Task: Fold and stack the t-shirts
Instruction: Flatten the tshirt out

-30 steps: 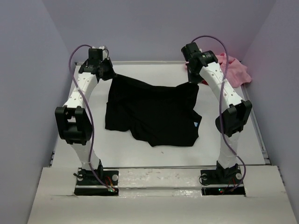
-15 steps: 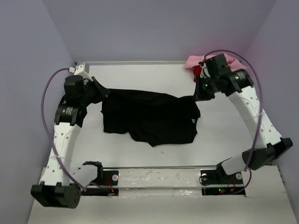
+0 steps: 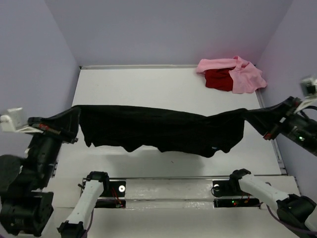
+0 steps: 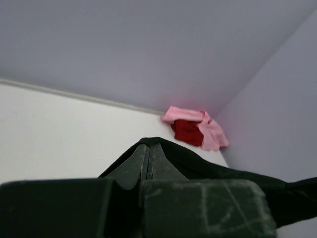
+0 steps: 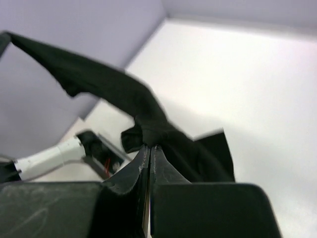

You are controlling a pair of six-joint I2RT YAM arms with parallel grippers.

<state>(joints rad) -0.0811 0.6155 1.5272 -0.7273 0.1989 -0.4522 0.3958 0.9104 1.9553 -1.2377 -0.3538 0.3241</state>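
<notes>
Black shirt (image 3: 158, 131), soft and light, sags between my left tool (image 4: 149, 148) and right tool (image 5: 150, 147), each pinched shut on one end, good holds, I judge.

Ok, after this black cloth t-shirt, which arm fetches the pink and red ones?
Probably right. The light pink cloth t-shirt and red cloth t-shirt lie at the far right corner, nearer the right gripper; the left gripper holds the black cloth t-shirt far left.
</notes>
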